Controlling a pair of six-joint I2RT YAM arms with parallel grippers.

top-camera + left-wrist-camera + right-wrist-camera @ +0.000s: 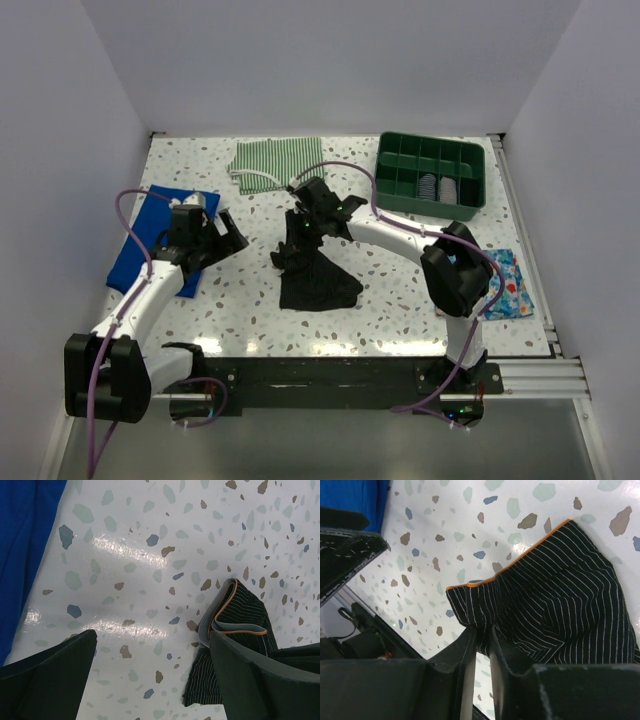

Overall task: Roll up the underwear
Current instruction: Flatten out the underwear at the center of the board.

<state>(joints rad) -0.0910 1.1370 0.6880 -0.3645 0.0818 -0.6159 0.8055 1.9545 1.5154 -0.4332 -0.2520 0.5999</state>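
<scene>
The underwear [318,280] is black with thin white pinstripes and an orange-edged grey waistband. It lies crumpled in the middle of the table, with one edge lifted. My right gripper [300,235] is shut on that lifted edge; in the right wrist view the fabric [555,595] is pinched between the jaws of the gripper [482,630]. My left gripper [228,235] is open and empty, just left of the underwear. In the left wrist view the gripper [152,645] hangs over bare table, with the folded waistband [240,610] beside its right finger.
A green-and-white striped cloth [275,158] lies at the back. A green divided tray [432,175] with rolled items stands at the back right. A blue cloth [150,240] lies at the left under my left arm. A blue floral cloth [510,285] lies at the right edge.
</scene>
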